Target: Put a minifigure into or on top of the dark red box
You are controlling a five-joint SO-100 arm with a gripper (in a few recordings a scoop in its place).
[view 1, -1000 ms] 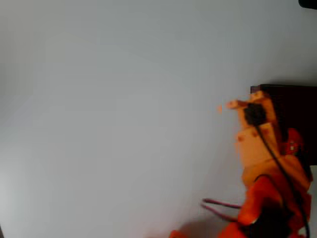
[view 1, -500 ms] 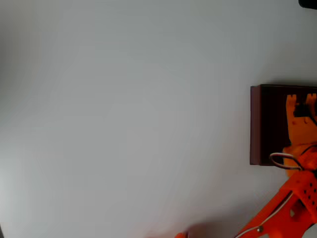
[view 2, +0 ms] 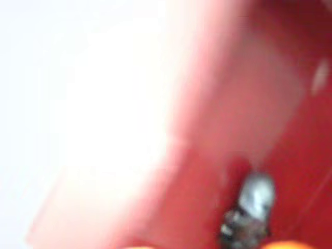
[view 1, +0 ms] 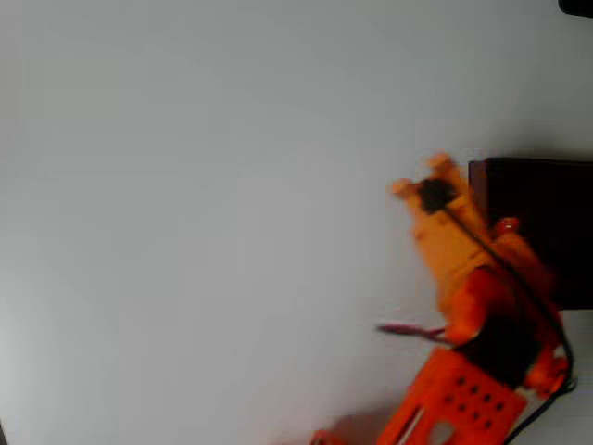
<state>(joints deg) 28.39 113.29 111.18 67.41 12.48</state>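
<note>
Orange gripper (view 1: 422,181) blurred in the overhead view, poised above the white desk (view 1: 204,222) just left of the dark red box (view 1: 542,199), which sits at the picture's right edge. In the smeared wrist view, minifigure (view 2: 249,212) seen close below the gripper, bluish-grey head up, lying against the box's red surface; orange finger edges low in frame. Gripper nearly closed; cannot tell whether it touches the minifigure.
</note>
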